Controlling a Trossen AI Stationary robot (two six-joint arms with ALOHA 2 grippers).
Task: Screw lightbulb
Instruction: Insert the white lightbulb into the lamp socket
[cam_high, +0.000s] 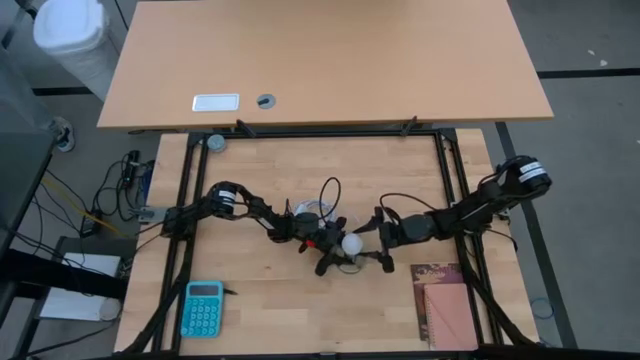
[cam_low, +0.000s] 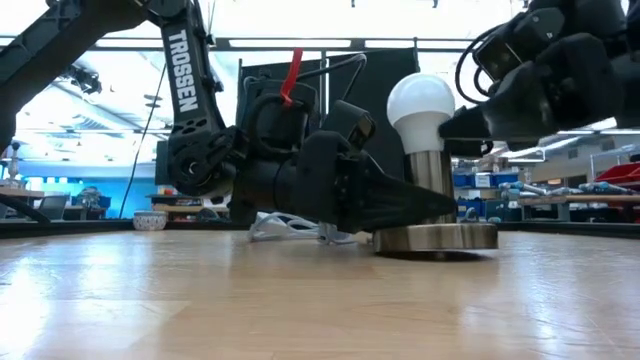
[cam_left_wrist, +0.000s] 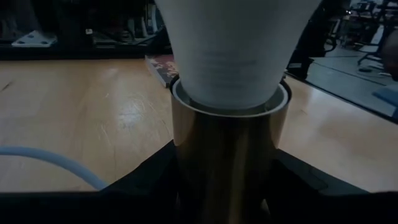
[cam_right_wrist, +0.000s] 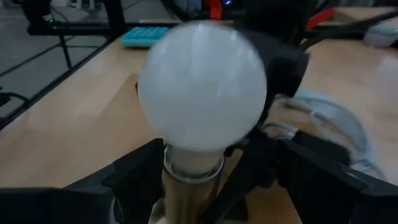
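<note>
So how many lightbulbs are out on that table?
1. The only lightbulb stands upright in the metal socket near the middle of the table, between the left gripper and the right gripper. Another could be hidden behind the arms.

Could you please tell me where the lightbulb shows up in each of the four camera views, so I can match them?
High view: the lightbulb is a white dot at table centre, between the two grippers.
Low view: right of centre, upright in the socket.
Left wrist view: top centre, only its tapering neck, seated in the socket.
Right wrist view: centre, its globe filling much of the picture.
Shared landmark: the metal socket beneath it.
</note>
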